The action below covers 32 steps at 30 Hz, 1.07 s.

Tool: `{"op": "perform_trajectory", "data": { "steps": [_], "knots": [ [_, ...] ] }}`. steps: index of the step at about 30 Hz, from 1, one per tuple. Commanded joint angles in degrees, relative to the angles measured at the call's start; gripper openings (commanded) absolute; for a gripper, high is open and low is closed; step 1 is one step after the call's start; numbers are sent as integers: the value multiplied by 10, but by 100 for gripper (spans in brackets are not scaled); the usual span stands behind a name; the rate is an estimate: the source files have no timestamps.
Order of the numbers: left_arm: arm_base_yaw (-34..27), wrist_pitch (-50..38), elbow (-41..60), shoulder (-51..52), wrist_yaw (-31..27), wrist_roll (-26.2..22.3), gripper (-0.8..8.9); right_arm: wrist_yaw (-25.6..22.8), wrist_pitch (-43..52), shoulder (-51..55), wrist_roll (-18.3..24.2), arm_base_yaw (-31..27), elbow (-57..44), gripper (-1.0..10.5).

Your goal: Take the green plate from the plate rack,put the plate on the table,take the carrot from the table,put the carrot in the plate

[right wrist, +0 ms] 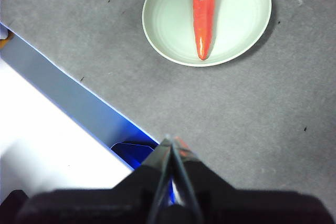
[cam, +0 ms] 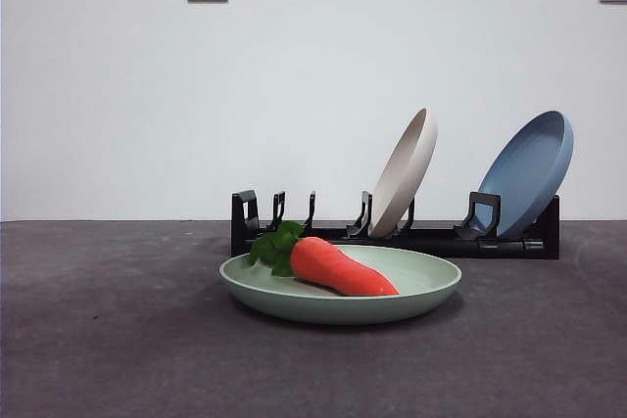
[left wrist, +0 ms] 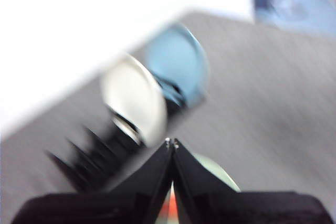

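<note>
The green plate [cam: 411, 296] lies flat on the table [cam: 98, 340] in front of the plate rack [cam: 431, 239]. The carrot [cam: 338, 267] lies in the plate, its leaves toward the rack's left end. In the right wrist view the plate [right wrist: 236, 19] and the carrot [right wrist: 204, 11] show from above. My right gripper [right wrist: 171, 142] is shut and empty, high above the table, away from the plate. My left gripper [left wrist: 171, 142] is shut and empty; its view is blurred, with the rack [left wrist: 100, 156] and a bit of the green plate [left wrist: 218, 174] beyond. Neither gripper shows in the front view.
A cream-white plate [cam: 404, 171] leans in the rack's middle and a blue plate [cam: 529, 171] leans at its right end. A white and blue edge [right wrist: 63, 103] runs beside the table in the right wrist view.
</note>
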<state>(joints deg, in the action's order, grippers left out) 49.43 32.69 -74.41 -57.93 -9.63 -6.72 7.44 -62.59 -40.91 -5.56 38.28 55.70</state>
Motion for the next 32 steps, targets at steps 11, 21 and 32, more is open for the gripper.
{"op": "perform_trajectory", "data": {
  "steps": [11,21,32],
  "knots": [
    [-297,-271,217,194,142,-37,-3,-1,3,0,0,1,-2,1],
    [-453,-374,504,395,143,-33,-3,-1,3,1,0,1,-2,1],
    [-511,-369,669,509,143,-4,-3,-1,3,1,0,1,-2,1]
  ]
}}
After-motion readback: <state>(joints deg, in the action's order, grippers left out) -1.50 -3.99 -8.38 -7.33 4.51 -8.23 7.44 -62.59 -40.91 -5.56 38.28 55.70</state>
